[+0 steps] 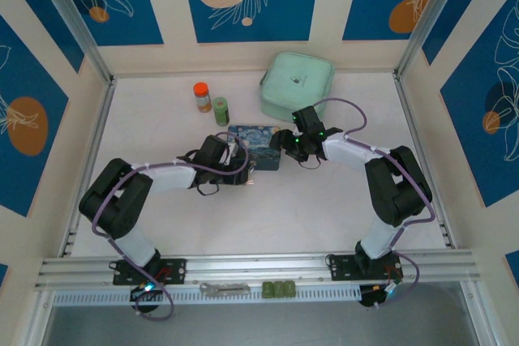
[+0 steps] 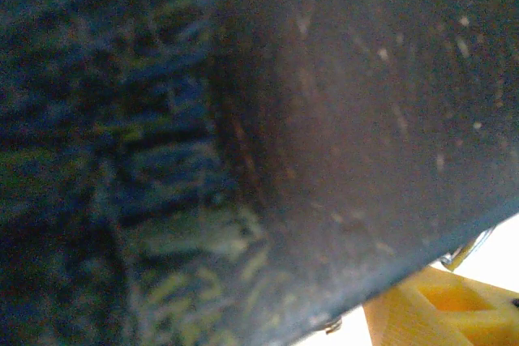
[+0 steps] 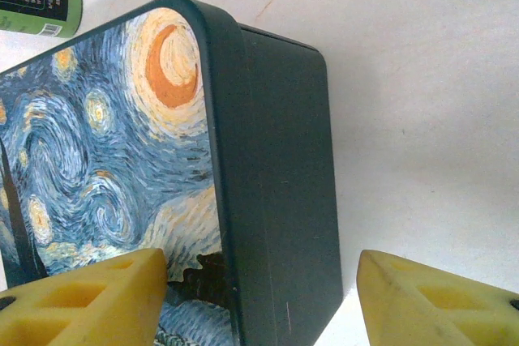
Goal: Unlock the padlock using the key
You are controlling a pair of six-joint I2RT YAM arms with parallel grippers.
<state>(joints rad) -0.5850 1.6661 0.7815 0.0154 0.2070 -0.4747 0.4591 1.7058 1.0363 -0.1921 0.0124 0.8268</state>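
**Top view:** starry-night tin (image 1: 254, 147) at centre of table (image 1: 162, 224), both arms meeting at it. L gripper (image 1: 242, 166) sits close against the tin's near-left side. Wrist cam shows one yellow finger (image 2: 434, 309) beside the blurred tin wall, so its grip state cannot be told. R gripper (image 3: 261, 265) is released, fingers spread astride the tin's side wall, one over the lid, the other over bare table. Silvery metal bit (image 2: 466, 253) at the tin's lower edge; padlock or key, cannot tell. Behind: mint case (image 1: 298, 85), orange-capped bottle (image 1: 202, 96), green bottle (image 1: 220, 111).
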